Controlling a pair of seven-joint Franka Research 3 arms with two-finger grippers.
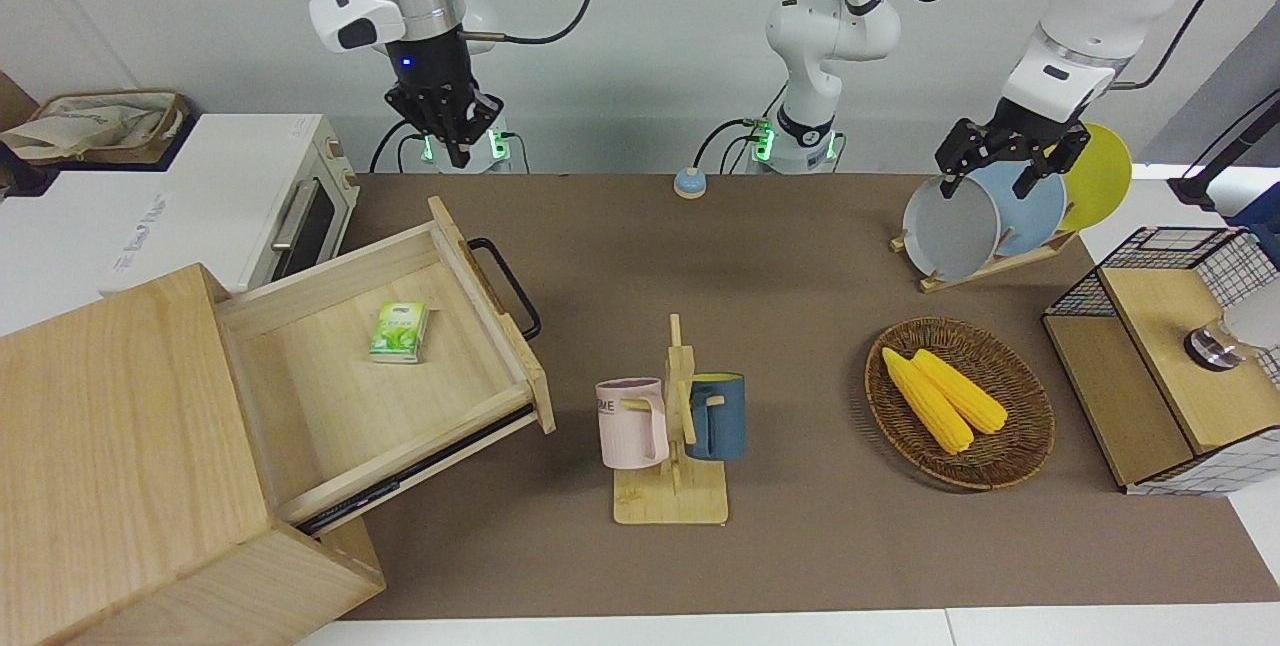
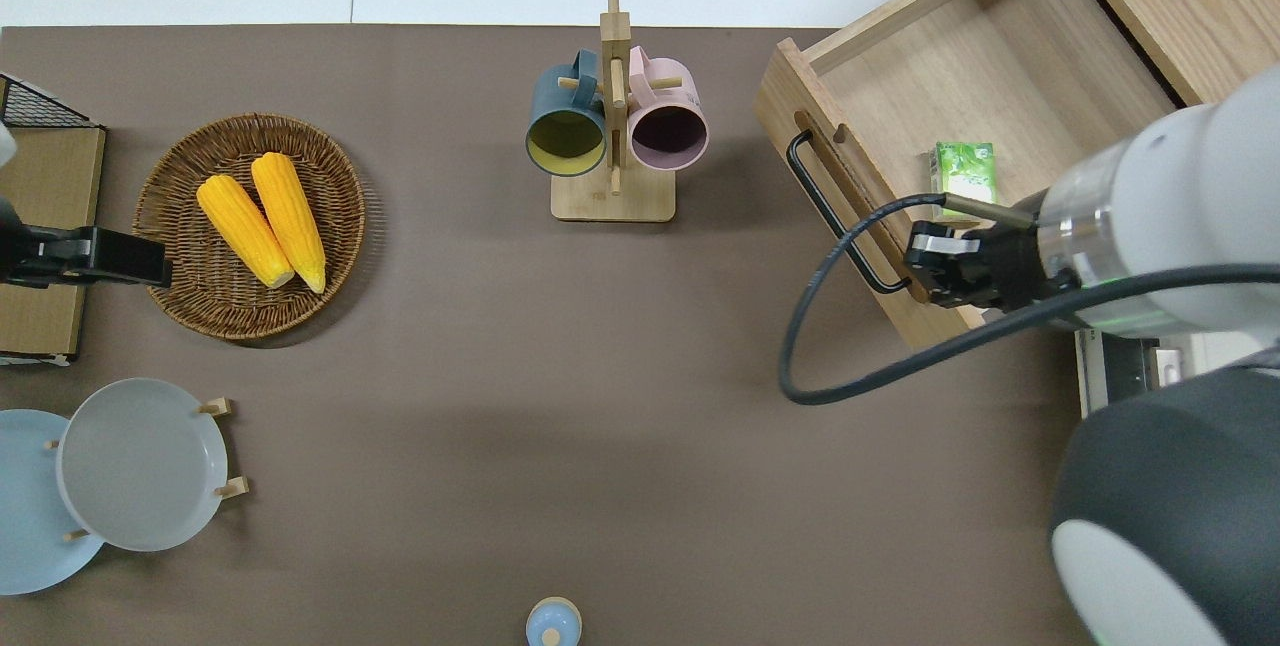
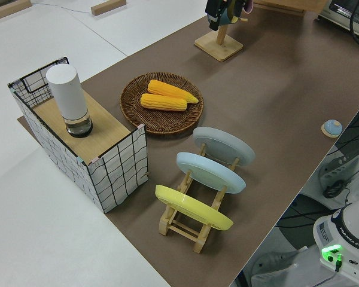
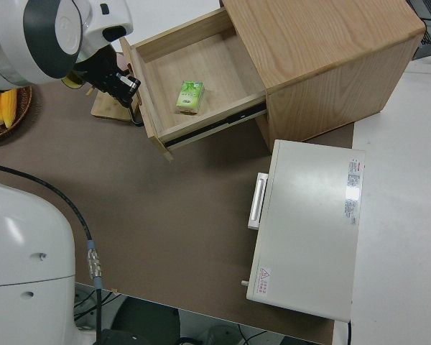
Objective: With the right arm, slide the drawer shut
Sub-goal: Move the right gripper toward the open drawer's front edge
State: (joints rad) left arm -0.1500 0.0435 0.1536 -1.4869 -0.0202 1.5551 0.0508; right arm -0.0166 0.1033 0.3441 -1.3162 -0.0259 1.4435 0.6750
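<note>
We see a plain pale grey wall (image 1: pixel 650 46) rising where the brown matte table covering (image 1: pixel 800 546) ends, with white tabletop (image 3: pixel 42 239) bordering the brown. A white toaster oven (image 1: pixel 240 201) sits at one end, and a tan cardboard box (image 1: pixel 100 126) holding crumpled paper lies near it.

A wooden mug rack (image 1: pixel 675 446) stood mid-table with a pink mug (image 1: pixel 633 422) and a dark blue mug (image 1: pixel 717 415) hung on it. Toward the left arm's end from the rack sat a wicker basket (image 1: pixel 1010 456) holding two corn cobs (image 1: pixel 942 398). Nearer the robots than the rack lay a small blue knob (image 1: pixel 689 183).
</note>
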